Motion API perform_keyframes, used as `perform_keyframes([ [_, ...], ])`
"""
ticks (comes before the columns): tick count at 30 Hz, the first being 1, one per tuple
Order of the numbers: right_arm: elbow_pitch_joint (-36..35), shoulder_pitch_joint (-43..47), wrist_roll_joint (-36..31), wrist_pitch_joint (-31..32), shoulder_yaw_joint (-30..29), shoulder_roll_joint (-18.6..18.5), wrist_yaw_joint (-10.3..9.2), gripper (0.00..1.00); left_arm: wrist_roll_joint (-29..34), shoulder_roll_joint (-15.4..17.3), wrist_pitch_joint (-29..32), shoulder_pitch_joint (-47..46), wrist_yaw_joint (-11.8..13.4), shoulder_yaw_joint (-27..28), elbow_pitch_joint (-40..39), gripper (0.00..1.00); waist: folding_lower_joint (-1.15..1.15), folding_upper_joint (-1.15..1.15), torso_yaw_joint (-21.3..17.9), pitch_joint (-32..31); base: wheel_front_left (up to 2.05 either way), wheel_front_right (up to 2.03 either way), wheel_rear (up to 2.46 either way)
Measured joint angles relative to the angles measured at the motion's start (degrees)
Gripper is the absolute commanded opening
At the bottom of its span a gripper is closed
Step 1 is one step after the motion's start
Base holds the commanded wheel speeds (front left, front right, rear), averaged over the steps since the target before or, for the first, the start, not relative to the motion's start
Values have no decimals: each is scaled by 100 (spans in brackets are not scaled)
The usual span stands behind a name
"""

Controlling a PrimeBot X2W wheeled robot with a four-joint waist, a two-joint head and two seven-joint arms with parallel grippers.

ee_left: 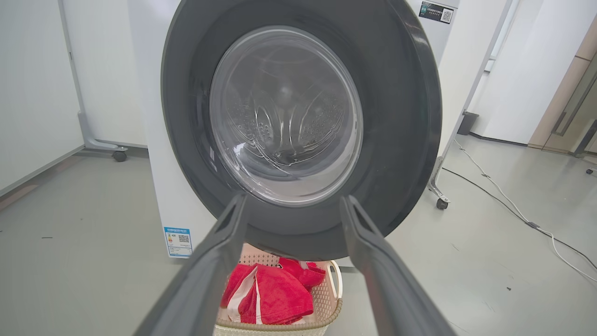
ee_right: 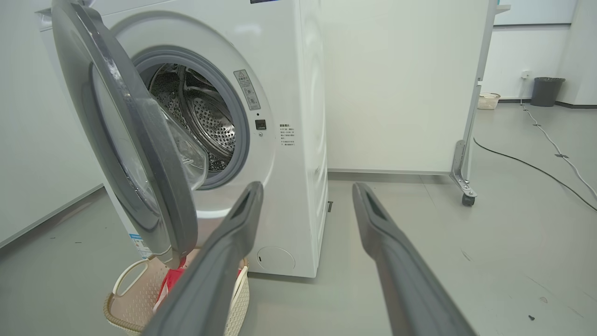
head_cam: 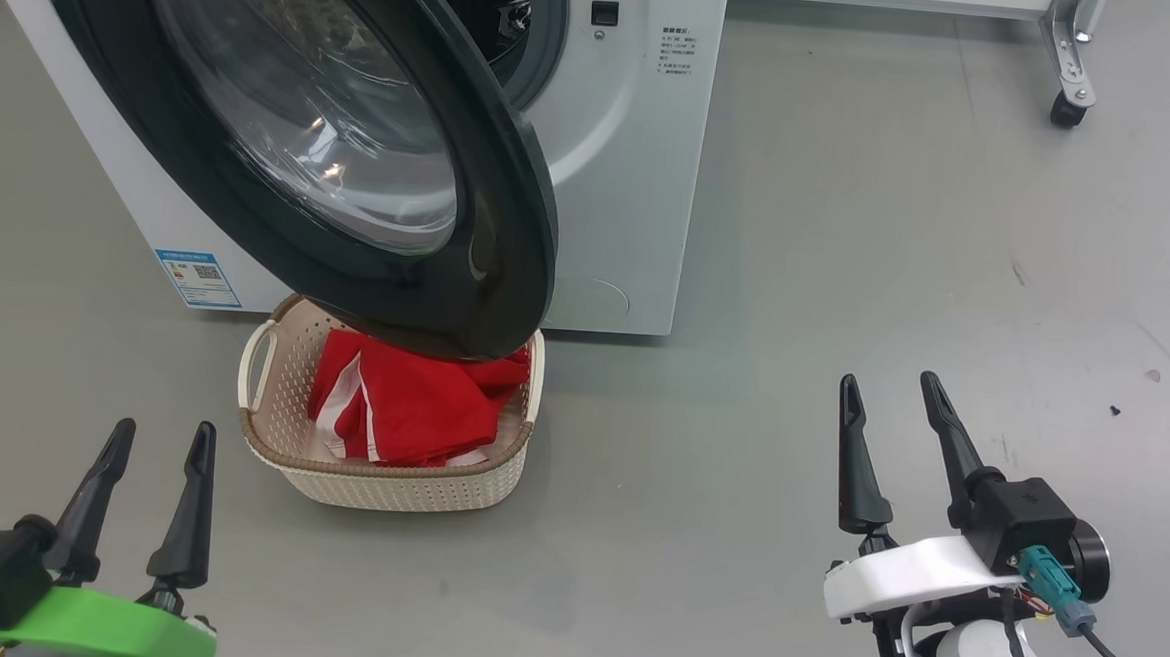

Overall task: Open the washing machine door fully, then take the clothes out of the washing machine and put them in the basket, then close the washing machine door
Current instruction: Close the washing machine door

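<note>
The washing machine (head_cam: 623,170) stands ahead with its door (head_cam: 354,156) swung partly out, its black rim hanging over the basket (head_cam: 387,483). The red clothes (head_cam: 411,405) with white stripes lie inside the basket on the floor. The drum (ee_right: 200,116) shows bare metal through the gap. My left gripper (head_cam: 161,434) is open, low at the left, short of the basket. My right gripper (head_cam: 890,385) is open over the floor at the right, well clear of the machine. In the left wrist view the door (ee_left: 298,121) faces me, with the clothes (ee_left: 275,294) between my fingers.
A white panel on castors (ee_right: 466,198) stands right of the machine. Cables (ee_right: 536,168) run across the grey floor farther right. A dark bin (ee_right: 546,91) and a small basket (ee_right: 488,100) stand by the far wall. A castor (head_cam: 1067,108) shows at upper right.
</note>
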Motion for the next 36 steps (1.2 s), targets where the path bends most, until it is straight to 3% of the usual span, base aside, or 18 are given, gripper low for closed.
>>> perform_keyframes([
  [23, -80, 3, 0, 0, -76, 20, 9, 100, 166, -153, 0, 50, -23, -27, -11, 100, 0, 0, 56, -10, 0, 0, 0],
  [31, -178, -48, -122, -1, 140, 22, 210, 100, 166, -157, 0, 46, -27, -178, -63, 100, 0, 0, 197, 65, 0, 0, 0],
  [32, -177, -80, -155, -1, 172, 21, 236, 84, 166, -157, 0, 43, -27, -190, -73, 100, 0, 0, 220, 84, 0, 0, 0],
  [34, -166, -159, -177, -1, 275, 18, 324, 9, 165, -156, 0, 38, -27, -219, -98, 100, 0, 0, 268, 131, 0, 0, 0],
  [35, -152, -199, -212, -1, 346, 18, 374, 0, 165, -155, 0, 36, -27, -241, -114, 100, 0, 0, 293, 159, 0, 0, 0],
  [36, -145, -242, -249, -1, 420, 16, 430, 0, 164, -155, 0, 31, -27, -271, -130, 100, 0, 0, 319, 189, 0, 0, 0],
])
